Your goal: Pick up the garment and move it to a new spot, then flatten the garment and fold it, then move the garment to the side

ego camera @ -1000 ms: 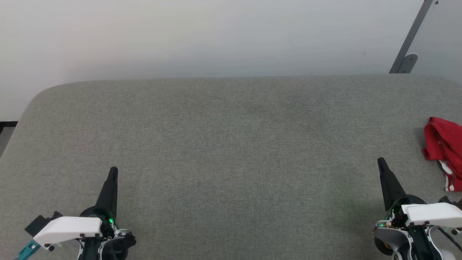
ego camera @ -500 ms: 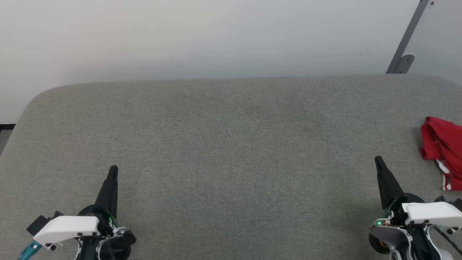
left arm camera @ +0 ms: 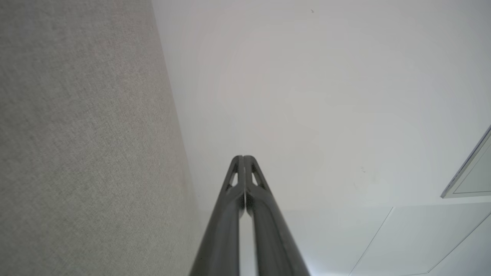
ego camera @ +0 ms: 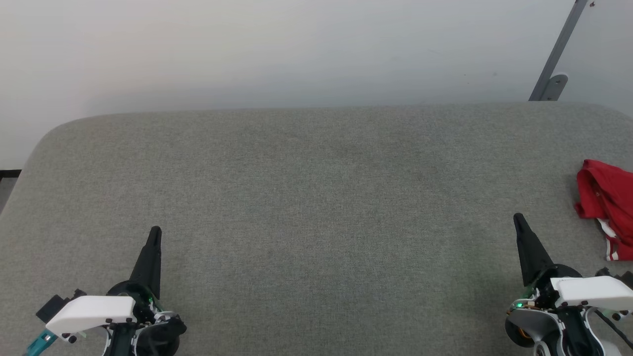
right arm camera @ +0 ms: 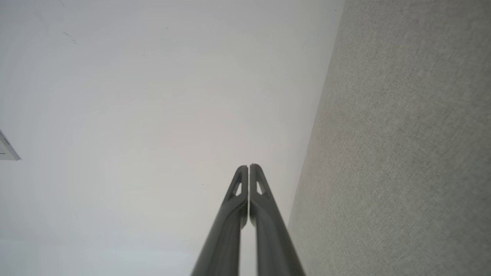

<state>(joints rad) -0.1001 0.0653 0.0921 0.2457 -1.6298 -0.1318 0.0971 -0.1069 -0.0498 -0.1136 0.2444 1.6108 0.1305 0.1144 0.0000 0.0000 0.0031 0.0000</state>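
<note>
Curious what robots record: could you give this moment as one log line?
shirt: crumpled, far right, untouched | left gripper: shut, empty | right gripper: shut, empty | stage: pickup not begun

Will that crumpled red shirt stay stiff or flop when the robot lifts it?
Probably flop: the crumpled red cloth shirt lies in soft folds, so it should drape. It looks thin, likely light. Pushed, it would probably bunch.

Left gripper [ego camera: 155,232]: long black pointy fingers, white cover on wrist, small green light, teal bit at side. Right gripper [ego camera: 518,218]: same black fingers, white cover, green light, black cable, small screws.
</note>
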